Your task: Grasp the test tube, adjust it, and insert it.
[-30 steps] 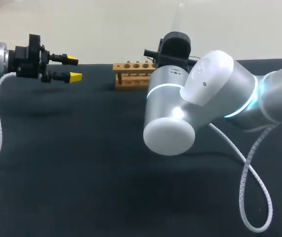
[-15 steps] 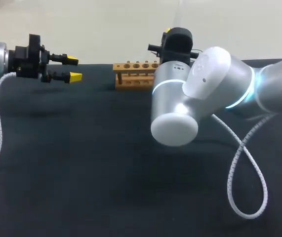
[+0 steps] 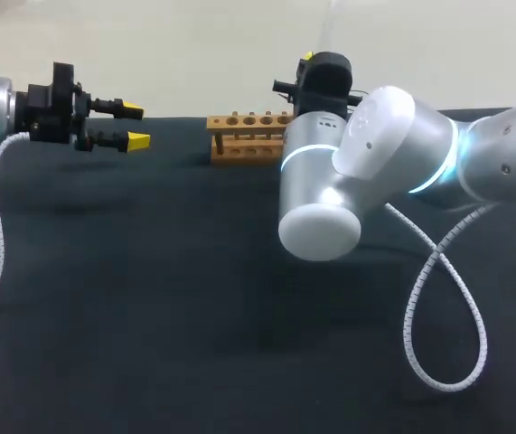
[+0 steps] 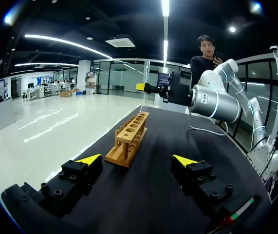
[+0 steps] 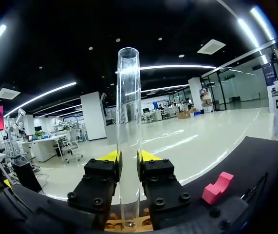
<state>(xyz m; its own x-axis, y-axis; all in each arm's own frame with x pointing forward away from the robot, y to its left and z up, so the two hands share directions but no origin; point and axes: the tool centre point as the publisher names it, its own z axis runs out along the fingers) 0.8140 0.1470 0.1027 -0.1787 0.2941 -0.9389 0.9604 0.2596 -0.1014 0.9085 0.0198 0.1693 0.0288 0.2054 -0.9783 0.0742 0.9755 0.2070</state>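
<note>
A clear glass test tube (image 5: pixel 128 112) stands upright between the yellow-tipped fingers of my right gripper (image 5: pixel 129 156), which is shut on its lower half. The tube's rounded bottom hangs just over the wooden rack (image 5: pixel 113 226). In the head view the right gripper (image 3: pixel 313 60) is at the rack's (image 3: pixel 247 136) right end, and the tube (image 3: pixel 334 23) shows only faintly above it. My left gripper (image 3: pixel 135 125) is open and empty, well left of the rack. In the left wrist view the rack (image 4: pixel 129 139) lies ahead of the left gripper (image 4: pixel 137 160), with the tube (image 4: pixel 145 83) held above its far end.
The rack stands near the far edge of the black cloth-covered table (image 3: pixel 149 298). My right arm's big elbow (image 3: pixel 330 194) overhangs the middle, and its white cable (image 3: pixel 438 307) loops down at the right. A small pink block (image 5: pixel 218 187) sits beside the right gripper.
My right arm's elbow has swung right and the wrist has turned, lowering the gripper slightly and bringing the tube from tilted to upright. The left arm has not moved.
</note>
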